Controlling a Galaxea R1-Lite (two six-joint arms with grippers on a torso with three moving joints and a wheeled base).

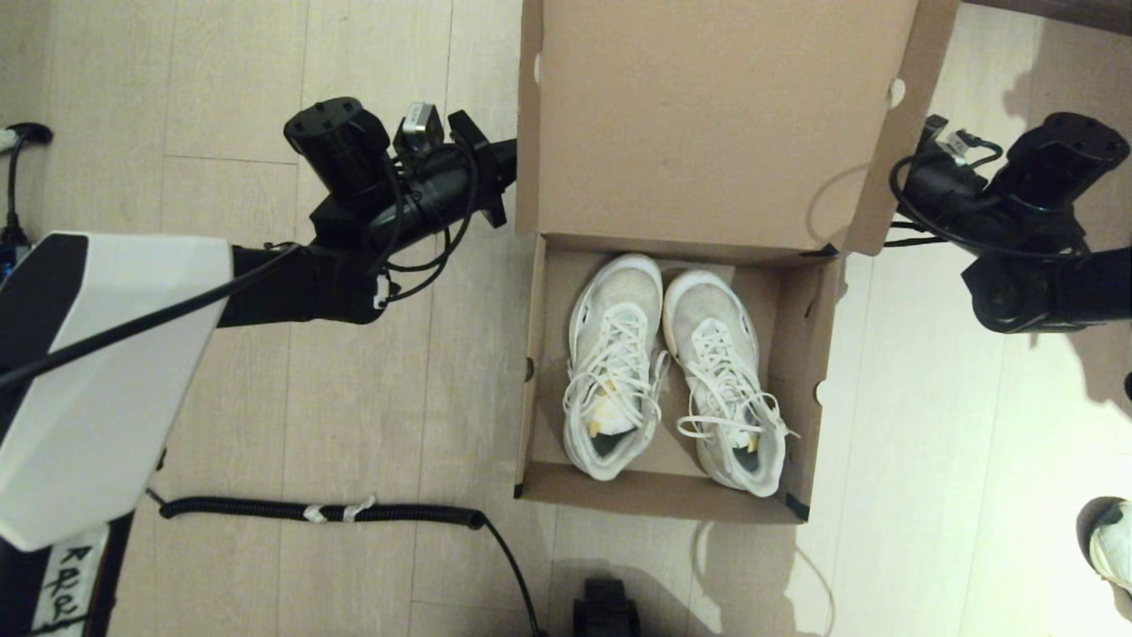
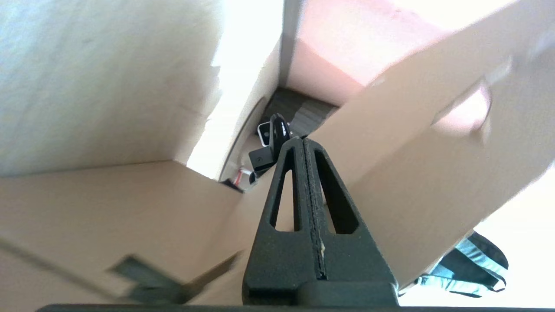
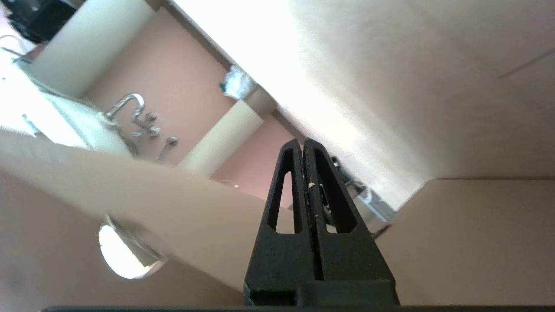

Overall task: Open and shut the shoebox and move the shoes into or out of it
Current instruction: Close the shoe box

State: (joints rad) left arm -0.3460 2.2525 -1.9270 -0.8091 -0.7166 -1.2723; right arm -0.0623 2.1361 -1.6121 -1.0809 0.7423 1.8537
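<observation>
Shoebox [image 1: 800,372] sits open on the wood-plank floor [image 1: 354,398], lid [image 1: 707,115] swung back and standing up at the far side, plain cardboard inside facing the head camera. Shoes [image 1: 672,372] lie side by side within the box, toes toward the hinge, laces up, heels near the front wall; they fill most of the base, a snug fit. Left tool [image 2: 303,145] is beside the lid's left side flap, fingers pressed together, tips at the cardboard; whether they touch or hold it cannot be told. Right tool [image 3: 302,145] mirrors this at the lid's right flap, fingers likewise closed, cardboard close on either side in the wrist view. Judgement: both arms flank the lid to steady or tip it, closed fingers serving as pushers or grippers, which of the two is unclear; the lid reads as mid-swing or propped, with the shoes already stowed. Floor is pale laminate; a coiled black cable [image 1: 327,510] runs along the near side, a lone shoe [image 1: 1112,544] at the right edge. Right wrist view shows pinkish walls and a tap in the room beyond.
</observation>
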